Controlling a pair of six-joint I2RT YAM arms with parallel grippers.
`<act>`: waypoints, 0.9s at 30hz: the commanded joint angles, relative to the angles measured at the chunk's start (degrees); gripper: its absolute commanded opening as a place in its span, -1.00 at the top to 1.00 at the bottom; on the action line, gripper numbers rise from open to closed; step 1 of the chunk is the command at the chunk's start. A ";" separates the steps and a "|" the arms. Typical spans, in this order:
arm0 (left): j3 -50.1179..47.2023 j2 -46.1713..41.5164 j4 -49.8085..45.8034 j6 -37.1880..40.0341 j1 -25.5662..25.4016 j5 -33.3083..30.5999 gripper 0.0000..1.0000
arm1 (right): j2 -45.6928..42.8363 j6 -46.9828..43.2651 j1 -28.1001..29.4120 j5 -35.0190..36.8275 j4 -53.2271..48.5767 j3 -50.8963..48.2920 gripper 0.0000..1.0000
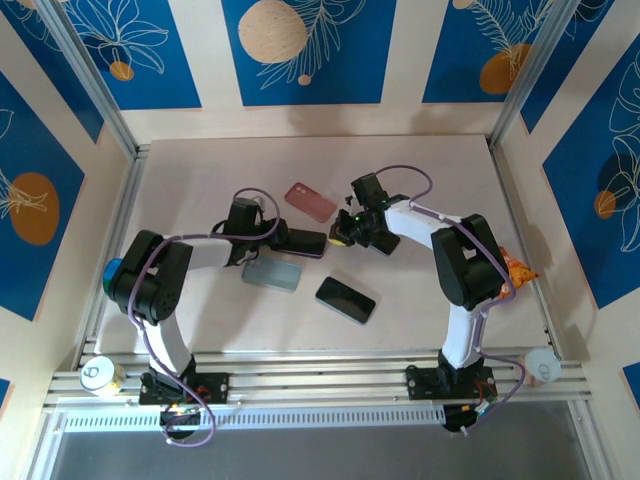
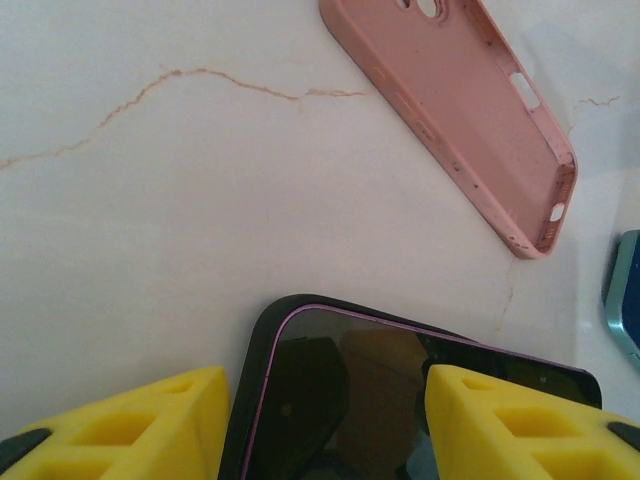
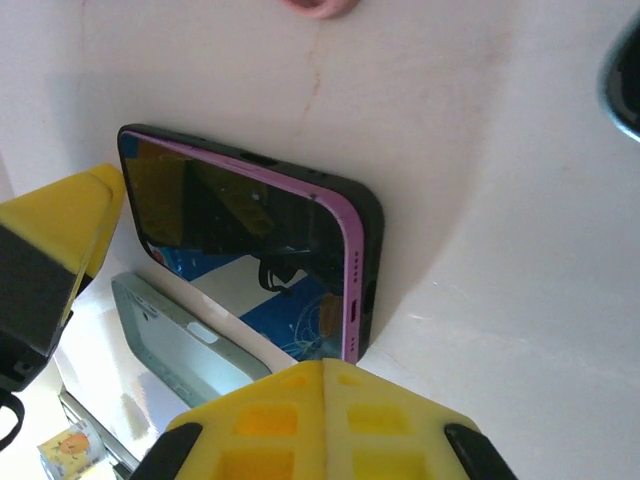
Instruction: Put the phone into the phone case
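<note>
At the near edge a rail (image 1: 320, 372) carries both arm bases. Just beyond it, between the arms, a dark phone (image 1: 345, 299) lies flat and askew. A teal case (image 1: 272, 273) lies to its left, and the 2 are apart.

Just past the teal case is the phone (image 3: 240, 245). It has a glossy dark screen mirroring the blue walls, a purple rim, rounded corners and ports on its short end. It already sits inside a black case (image 3: 373, 250), but its rim stands out of the case at the end with the ports. I cannot tell whether it rests flat on the worktop (image 1: 200, 180) or is lifted a little.

The left claw (image 2: 325, 420) is part open at the phone, with its yellow fingers at the end nearest that arm. The right claw (image 3: 322, 385) is closed on nothing, its 2 fingers pressed together. Its tip is just beside the phone's far corner, and I cannot tell whether it touches.

Farther back, a pink case (image 2: 470, 110) lies hollow side up and slantwise. A strip of bare worktop separates it from the phone's far end.

Past the pink case the worktop runs open to the back wall. There is also wide open room on the far left, out to the metal frame edge
</note>
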 commanded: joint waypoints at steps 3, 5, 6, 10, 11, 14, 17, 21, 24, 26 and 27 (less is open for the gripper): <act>2.07 -1.48 -2.56 2.04 -0.37 -1.19 -0.09 | 2.20 -2.27 1.64 -0.83 0.54 0.89 1.00; 2.30 -1.31 -2.95 2.27 -0.34 -1.37 -0.09 | 2.81 -2.13 2.05 -0.61 0.65 0.89 1.00; 2.46 -1.16 -3.09 2.31 -0.37 -1.36 -0.09 | 3.00 -2.13 2.21 -0.55 0.66 0.89 1.00; 3.02 -0.45 -3.31 2.30 -0.37 -1.10 -0.09 | 3.73 -2.09 2.93 -0.25 0.65 0.81 1.00; 3.09 -0.37 -3.23 2.30 -0.38 -1.09 -0.09 | 3.91 -2.16 3.06 -0.17 0.61 0.89 1.00; 3.06 -0.17 -3.37 2.44 -0.37 -1.26 -0.09 | 4.64 -1.90 3.33 -0.23 0.52 1.15 1.00; 3.25 -0.08 -3.92 2.78 -0.45 -1.26 -0.09 | 5.46 -2.08 3.84 0.46 -0.24 1.89 1.00; 3.29 0.10 -4.62 3.19 -0.55 -1.34 -0.09 | 7.21 -2.26 4.73 1.87 -2.12 3.11 1.00; 3.22 0.57 -5.04 3.41 -0.55 -1.27 -0.09 | 8.63 -2.61 5.65 3.36 -3.54 4.09 1.00; 3.60 1.26 -5.76 3.49 -0.63 -0.87 -0.09 | 9.34 -2.80 6.20 4.85 -4.65 4.81 1.00; 3.62 1.64 -5.97 3.59 -0.63 -0.74 -0.09 | 9.52 -2.88 6.45 5.40 -5.06 5.09 1.00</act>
